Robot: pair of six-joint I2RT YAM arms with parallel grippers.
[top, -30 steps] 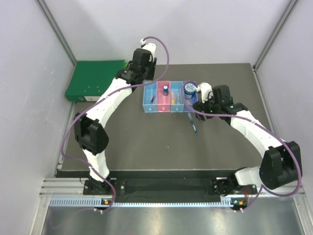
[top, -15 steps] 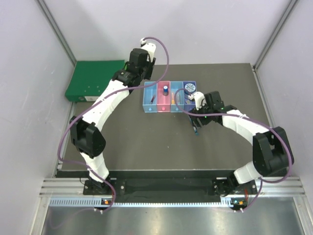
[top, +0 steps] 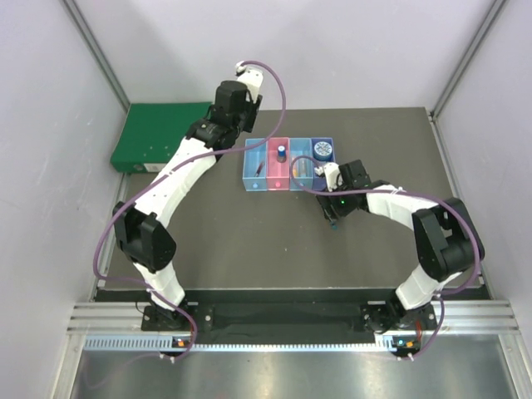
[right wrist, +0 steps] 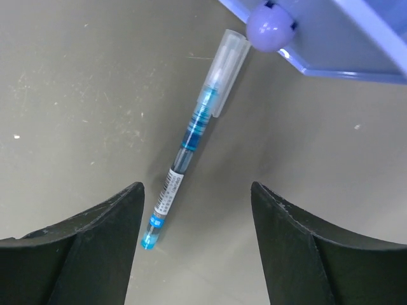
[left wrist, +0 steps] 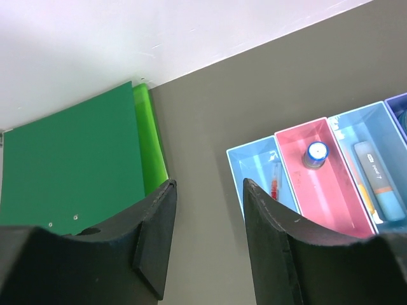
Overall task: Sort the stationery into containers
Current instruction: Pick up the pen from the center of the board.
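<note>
Pen [right wrist: 189,143], blue, below wide-open empty right pincer [right wrist: 196,190], half-hidden from above; left pincer [left wrist: 208,184] open, empty too

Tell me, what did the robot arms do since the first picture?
The right gripper moved from beside the purple bin toward the near side and now hangs open over the blue pen on the table. The left gripper swung a little to the left, away from the bins, still open and empty. The pen, the bins with their things and the green binder stayed put.
</note>
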